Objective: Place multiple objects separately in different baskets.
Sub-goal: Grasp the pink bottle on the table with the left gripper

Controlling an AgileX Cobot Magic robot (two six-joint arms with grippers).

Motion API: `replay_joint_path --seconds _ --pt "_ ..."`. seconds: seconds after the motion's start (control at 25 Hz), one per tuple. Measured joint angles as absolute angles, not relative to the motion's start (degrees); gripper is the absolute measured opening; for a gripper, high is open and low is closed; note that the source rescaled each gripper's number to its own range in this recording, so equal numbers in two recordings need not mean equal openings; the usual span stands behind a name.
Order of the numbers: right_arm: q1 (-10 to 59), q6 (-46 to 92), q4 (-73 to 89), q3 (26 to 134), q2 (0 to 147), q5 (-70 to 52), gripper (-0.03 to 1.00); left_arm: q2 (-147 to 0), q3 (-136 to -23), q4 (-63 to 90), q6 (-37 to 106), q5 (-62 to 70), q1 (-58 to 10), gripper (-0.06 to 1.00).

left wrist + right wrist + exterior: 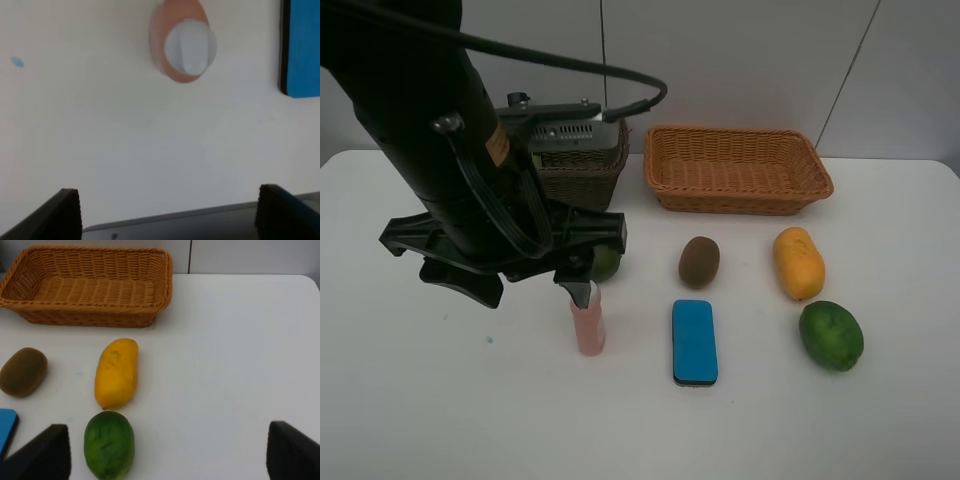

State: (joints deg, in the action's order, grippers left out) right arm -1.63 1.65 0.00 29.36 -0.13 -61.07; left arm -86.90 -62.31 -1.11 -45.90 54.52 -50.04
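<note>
Overhead, left tool (172,212) open just beside pink bottle (182,47), right tool (169,452) open, white table (240,365) wide beyond mango (116,372).

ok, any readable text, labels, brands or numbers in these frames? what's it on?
No text can be read in any view.
Orange sticker on the left arm: too small and blurred to read.
Pink bottle: no print visible on its body or on its white cap.
Blue eraser: no print visible.
</note>
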Motion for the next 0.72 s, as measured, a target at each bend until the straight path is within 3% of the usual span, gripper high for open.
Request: replay_joint_path --seconds 0.72 --pt "-1.63 1.65 0.0 29.36 -0.13 -61.07 1.0 -101.08 -62.42 -1.49 -47.01 44.04 -50.04 0.85"
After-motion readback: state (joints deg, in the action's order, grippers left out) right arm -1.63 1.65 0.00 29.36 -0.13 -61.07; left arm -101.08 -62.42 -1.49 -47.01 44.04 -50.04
